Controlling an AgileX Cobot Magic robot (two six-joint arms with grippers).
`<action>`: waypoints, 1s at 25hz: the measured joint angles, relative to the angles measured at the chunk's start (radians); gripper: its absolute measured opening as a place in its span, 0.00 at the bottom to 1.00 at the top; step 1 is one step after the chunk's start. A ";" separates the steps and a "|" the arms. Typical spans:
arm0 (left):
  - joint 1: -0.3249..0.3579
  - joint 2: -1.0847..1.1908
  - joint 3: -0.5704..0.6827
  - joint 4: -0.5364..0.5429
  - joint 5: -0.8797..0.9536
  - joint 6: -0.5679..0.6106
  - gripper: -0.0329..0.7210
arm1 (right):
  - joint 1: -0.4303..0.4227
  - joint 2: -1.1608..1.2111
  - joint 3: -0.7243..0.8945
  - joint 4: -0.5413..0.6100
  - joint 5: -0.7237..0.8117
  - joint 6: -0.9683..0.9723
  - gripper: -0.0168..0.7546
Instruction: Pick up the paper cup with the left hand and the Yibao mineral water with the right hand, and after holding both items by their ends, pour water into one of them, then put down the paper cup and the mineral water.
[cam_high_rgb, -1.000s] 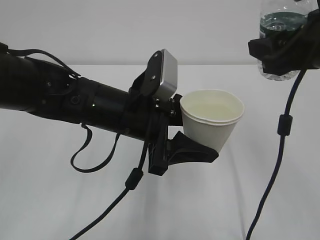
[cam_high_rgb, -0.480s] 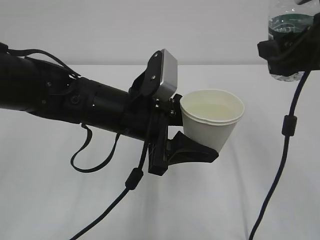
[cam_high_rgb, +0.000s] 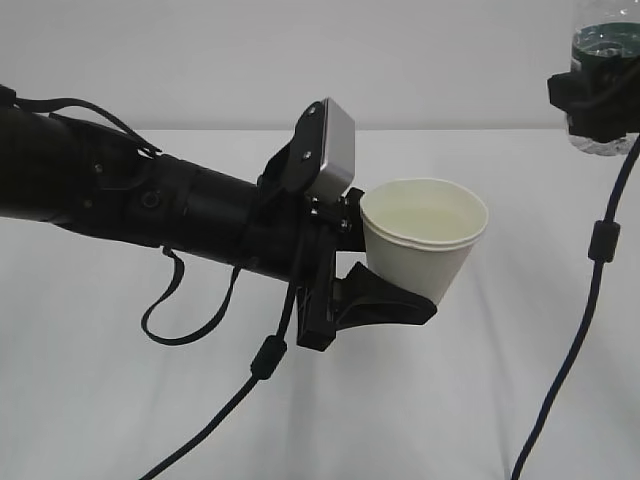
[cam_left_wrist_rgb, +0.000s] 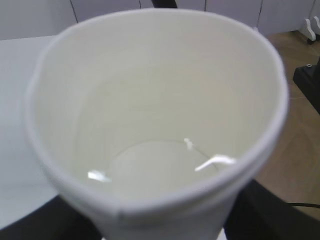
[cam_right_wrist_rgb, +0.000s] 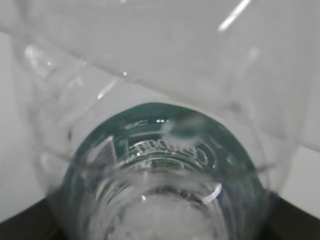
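The left hand (cam_high_rgb: 385, 275) grips the cup (cam_high_rgb: 424, 235) mid-scene, upright above the table (cam_high_rgb: 100, 400), water inside. The right hand (cam_high_rgb: 600, 100) clamps the bottle (cam_high_rgb: 603, 40) far right, high. Setting down tilted could spill the cup; a squeeze might buckle it.

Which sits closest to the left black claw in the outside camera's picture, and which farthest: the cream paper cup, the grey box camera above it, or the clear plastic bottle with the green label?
1. Cream paper cup: held in the left gripper, touching it.
2. Grey box camera: just above and left, on the wrist.
3. Clear green-labelled bottle: far off at upper right, held by the right gripper.
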 joint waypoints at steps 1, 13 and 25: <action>0.000 0.000 0.000 0.000 0.002 0.000 0.63 | 0.000 0.012 -0.001 0.000 -0.006 0.000 0.64; 0.000 0.000 0.000 0.000 0.006 0.000 0.63 | -0.066 0.147 -0.007 0.030 -0.117 0.002 0.64; 0.000 0.000 0.000 0.000 0.010 0.000 0.63 | -0.125 0.147 -0.009 0.270 -0.180 -0.215 0.64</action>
